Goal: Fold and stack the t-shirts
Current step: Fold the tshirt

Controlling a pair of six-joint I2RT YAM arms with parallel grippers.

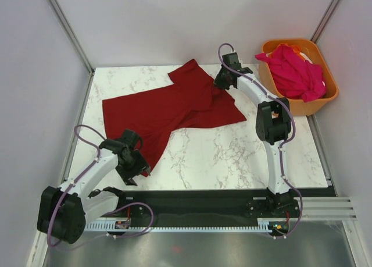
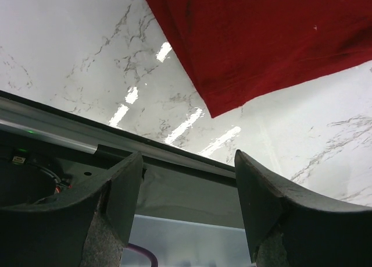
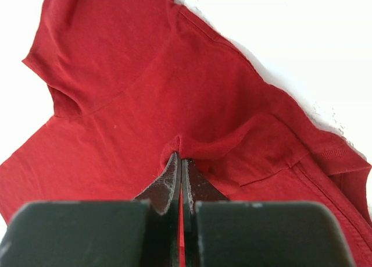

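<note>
A dark crimson t-shirt (image 1: 174, 107) lies spread on the marble table, partly bunched near its far right. My right gripper (image 1: 220, 85) is shut, pinching a raised fold of this shirt (image 3: 145, 104); the fingers (image 3: 167, 182) meet on the cloth. My left gripper (image 1: 135, 169) is open and empty, near the front edge, just below the shirt's near corner (image 2: 226, 101). A magenta pink t-shirt (image 1: 293, 72) lies heaped in the orange tub (image 1: 317, 104) at the back right.
The marble table (image 1: 232, 156) ends at a black rail (image 1: 197, 197) by the arm bases. White walls close in the left, back and right. The tub stands on the table's back right corner.
</note>
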